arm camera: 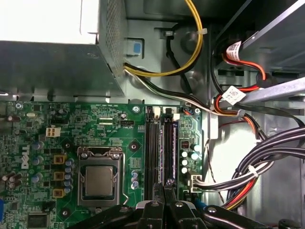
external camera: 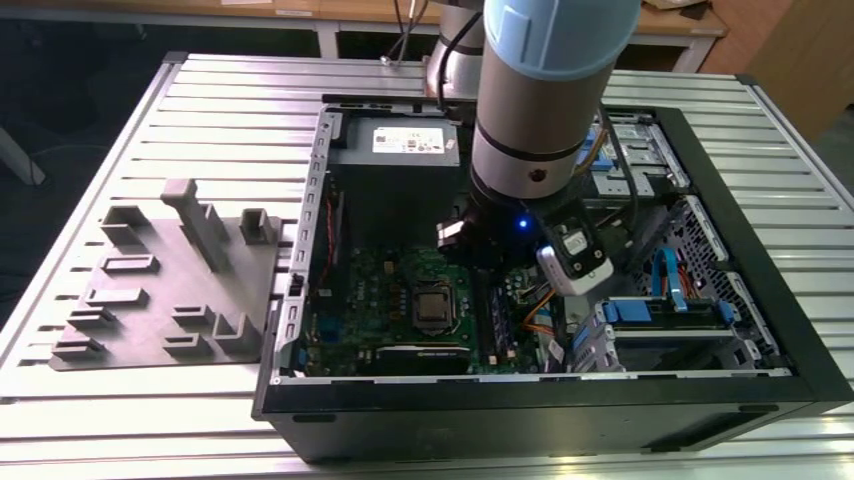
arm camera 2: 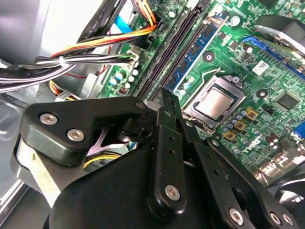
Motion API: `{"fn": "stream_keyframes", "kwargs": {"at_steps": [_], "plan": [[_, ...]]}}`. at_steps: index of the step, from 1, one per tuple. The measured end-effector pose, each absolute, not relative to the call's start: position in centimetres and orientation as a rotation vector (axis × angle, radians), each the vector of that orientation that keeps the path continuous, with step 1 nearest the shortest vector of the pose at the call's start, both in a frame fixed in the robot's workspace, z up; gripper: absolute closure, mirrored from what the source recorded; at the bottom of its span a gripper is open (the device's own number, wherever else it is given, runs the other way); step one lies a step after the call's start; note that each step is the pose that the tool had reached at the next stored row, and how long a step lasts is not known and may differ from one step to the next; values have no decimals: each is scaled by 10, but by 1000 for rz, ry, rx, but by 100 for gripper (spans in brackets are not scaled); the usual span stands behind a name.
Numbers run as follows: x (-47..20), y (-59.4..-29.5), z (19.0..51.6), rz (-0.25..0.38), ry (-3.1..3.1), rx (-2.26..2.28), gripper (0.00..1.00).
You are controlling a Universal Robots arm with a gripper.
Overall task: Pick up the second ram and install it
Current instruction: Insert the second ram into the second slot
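Note:
The second ram (arm camera 2: 196, 47), a narrow dark blue-green stick with small chips, stands upright in one of the long black slots (arm camera 2: 164, 62) beside the processor socket (arm camera 2: 217, 102). In the first wrist view the ram (arm camera: 173, 143) shows edge-on, next to the slots (arm camera: 152, 148). My gripper (arm camera 2: 169, 95) is shut, its two black fingers pressed together with nothing visible between them. The gripper (arm camera: 165, 185) hovers about midway along the ram, at or just above it. In the exterior view the arm's wrist (external camera: 534, 150) reaches down into the open computer case (external camera: 747, 300).
Cable bundles (arm camera: 252, 167) crowd the side of the slots away from the processor socket (arm camera: 100, 181). The grey power supply (external camera: 400, 150) sits at the case's far end and a drive cage (external camera: 667, 320) at the exterior view's right. A grey holder fixture (external camera: 174, 290) lies outside the case.

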State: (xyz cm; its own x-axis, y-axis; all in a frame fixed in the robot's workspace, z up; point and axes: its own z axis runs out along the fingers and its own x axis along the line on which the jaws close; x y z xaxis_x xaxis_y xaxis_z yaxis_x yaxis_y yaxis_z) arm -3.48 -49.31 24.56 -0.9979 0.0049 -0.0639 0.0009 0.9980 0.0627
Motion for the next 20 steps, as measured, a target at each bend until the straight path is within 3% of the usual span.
{"fn": "stream_keyframes", "kwargs": {"at_steps": [20], "plan": [[-36,-493,232,137,3075,6,92]]}}
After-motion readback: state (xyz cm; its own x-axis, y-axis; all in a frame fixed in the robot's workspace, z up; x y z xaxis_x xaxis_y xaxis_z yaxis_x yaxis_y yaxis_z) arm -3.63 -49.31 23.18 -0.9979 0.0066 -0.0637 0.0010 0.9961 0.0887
